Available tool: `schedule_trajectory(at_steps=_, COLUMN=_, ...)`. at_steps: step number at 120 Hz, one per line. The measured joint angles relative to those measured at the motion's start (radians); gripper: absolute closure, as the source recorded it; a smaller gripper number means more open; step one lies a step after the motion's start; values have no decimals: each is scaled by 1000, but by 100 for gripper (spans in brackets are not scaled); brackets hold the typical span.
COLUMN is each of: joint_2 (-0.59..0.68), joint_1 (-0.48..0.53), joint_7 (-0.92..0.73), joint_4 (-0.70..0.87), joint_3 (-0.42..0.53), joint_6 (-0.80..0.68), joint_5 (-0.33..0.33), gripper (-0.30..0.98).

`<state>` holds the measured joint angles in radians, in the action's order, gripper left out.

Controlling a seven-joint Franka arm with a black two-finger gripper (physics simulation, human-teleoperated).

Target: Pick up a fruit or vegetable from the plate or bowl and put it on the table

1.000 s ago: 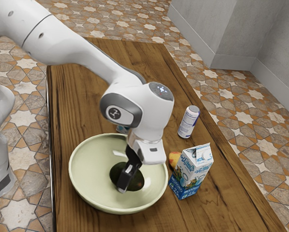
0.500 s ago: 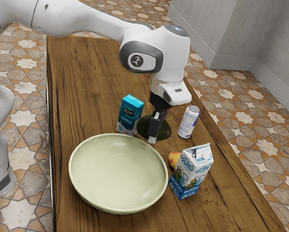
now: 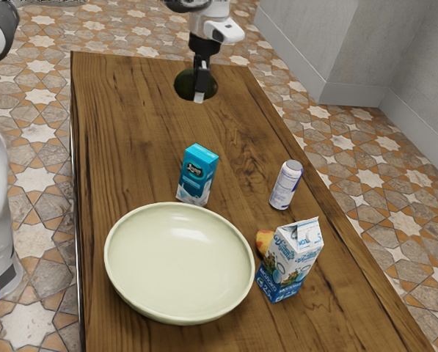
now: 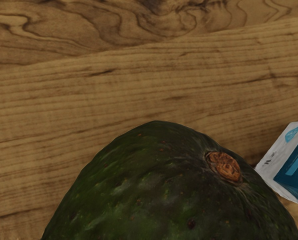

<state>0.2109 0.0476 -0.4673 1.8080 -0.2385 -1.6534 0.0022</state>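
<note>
My gripper [image 3: 199,88] is over the far part of the wooden table [image 3: 141,110], shut on a dark green avocado [image 3: 183,84] that bulges out on both sides of the near finger. In the wrist view the avocado [image 4: 163,190] lies large at the lower edge, its brown stem end showing. Whether its underside touches the wood cannot be told. The pale green bowl [image 3: 178,260] stands near the front of the table with nothing inside it.
A teal carton [image 3: 197,174] stands just behind the bowl; its corner [image 4: 293,162] shows beside the avocado in the wrist view. A white can [image 3: 285,185], a milk carton [image 3: 288,264] and a reddish-yellow fruit [image 3: 264,242] are toward the exterior view's right.
The avocado has left the bowl in my gripper, passed beside the teal carton and travelled to the table's far part. Bowl, cartons and can have stayed put.
</note>
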Motion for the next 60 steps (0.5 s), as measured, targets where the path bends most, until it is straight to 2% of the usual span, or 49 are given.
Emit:
schedule_trajectory(at_steps=29, joint_2=-93, joint_1=50, joint_7=-81, joint_4=4, joint_3=-1, joint_6=-8, joint_5=8, gripper=32)
schedule_trajectory(at_steps=41, joint_2=-118, joint_1=57, joint_7=-108, joint_4=2, joint_3=-1, joint_6=-11, joint_5=7, gripper=21)
schedule_trajectory(at_steps=60, joint_2=-132, joint_1=75, joint_7=-144, joint_4=1, joint_3=-1, joint_6=-16, joint_5=3, gripper=17)
